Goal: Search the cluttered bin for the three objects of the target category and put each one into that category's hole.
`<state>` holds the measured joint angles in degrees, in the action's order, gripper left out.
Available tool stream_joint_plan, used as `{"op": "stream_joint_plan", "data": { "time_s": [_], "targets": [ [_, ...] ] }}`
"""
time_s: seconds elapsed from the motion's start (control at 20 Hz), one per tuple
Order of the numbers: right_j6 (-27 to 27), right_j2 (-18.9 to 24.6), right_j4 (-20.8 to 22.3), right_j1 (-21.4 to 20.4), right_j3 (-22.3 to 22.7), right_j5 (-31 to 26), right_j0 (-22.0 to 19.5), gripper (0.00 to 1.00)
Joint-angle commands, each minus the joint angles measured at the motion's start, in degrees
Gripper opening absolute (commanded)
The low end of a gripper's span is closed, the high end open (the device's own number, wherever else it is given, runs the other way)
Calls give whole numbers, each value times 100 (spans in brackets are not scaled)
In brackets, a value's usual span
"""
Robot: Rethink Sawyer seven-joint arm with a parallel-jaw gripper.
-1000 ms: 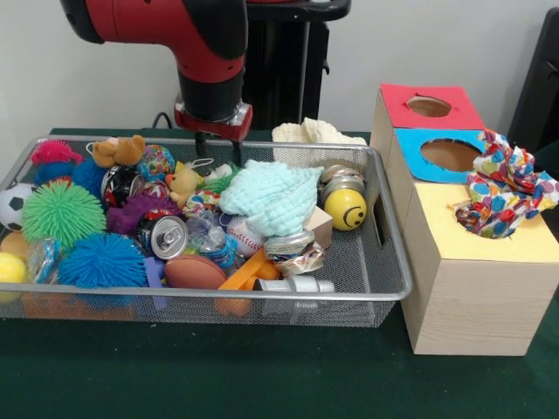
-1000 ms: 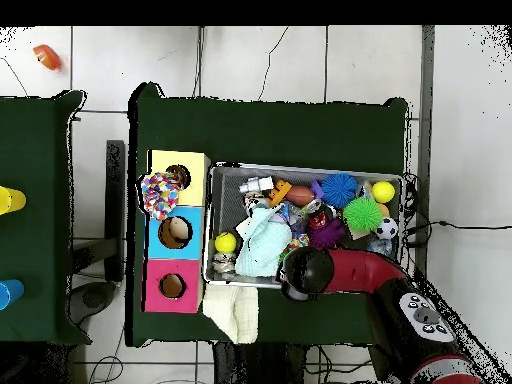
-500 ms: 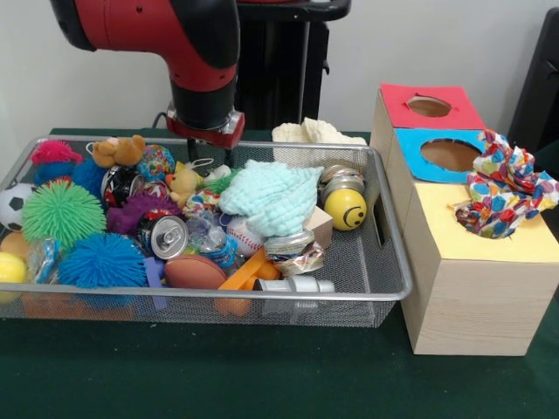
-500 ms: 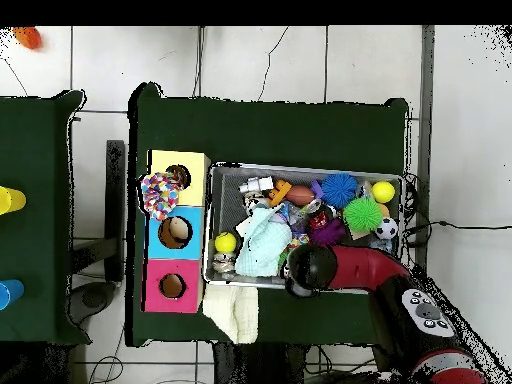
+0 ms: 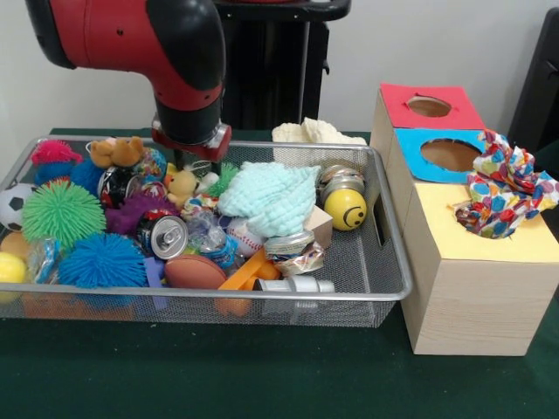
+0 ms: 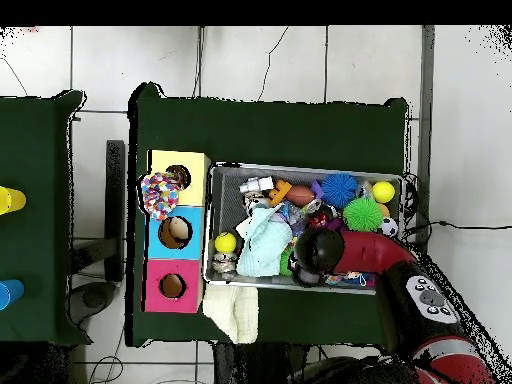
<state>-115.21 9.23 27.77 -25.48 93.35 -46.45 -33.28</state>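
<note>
A: Over the far side of the wire bin (image 5: 389, 262) the gripper (image 5: 194, 155) is hung just above the clutter, with the small yellow plush toy (image 5: 182, 183) and the brown teddy (image 5: 120, 150) close beneath it.

B: Can the fingers be made out?

A: Yes, they show below the wrist, spread wide apart.

B: And which category is wanted?

A: That cannot be read from here. A patterned cloth (image 5: 505, 185) is lodged in the yellow box's hole (image 5: 479, 220); the mint cloth (image 5: 271, 196) lies mid-bin, beside the arm (image 6: 360, 254).

B: How should the pick be handled?

A: One item should be singled out, and the drop made straight down so neighbours are not dragged along. The wrist is held at a tilt, the forearm slanting in from above.
</note>
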Motion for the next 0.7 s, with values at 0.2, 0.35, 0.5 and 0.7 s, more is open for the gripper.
{"op": "stream_joint_plan", "data": {
  "time_s": [0.2, 0.35, 0.5, 0.7],
  "targets": [
    [637, 448, -16, 381, -1449, -636, -35, 100],
    [661, 494, -19, 423, -1422, -572, -120, 100],
    [716, 529, -93, 235, -1313, -728, -166, 100],
    [771, 529, -227, -305, -896, -987, -195, 100]
  ]
}}
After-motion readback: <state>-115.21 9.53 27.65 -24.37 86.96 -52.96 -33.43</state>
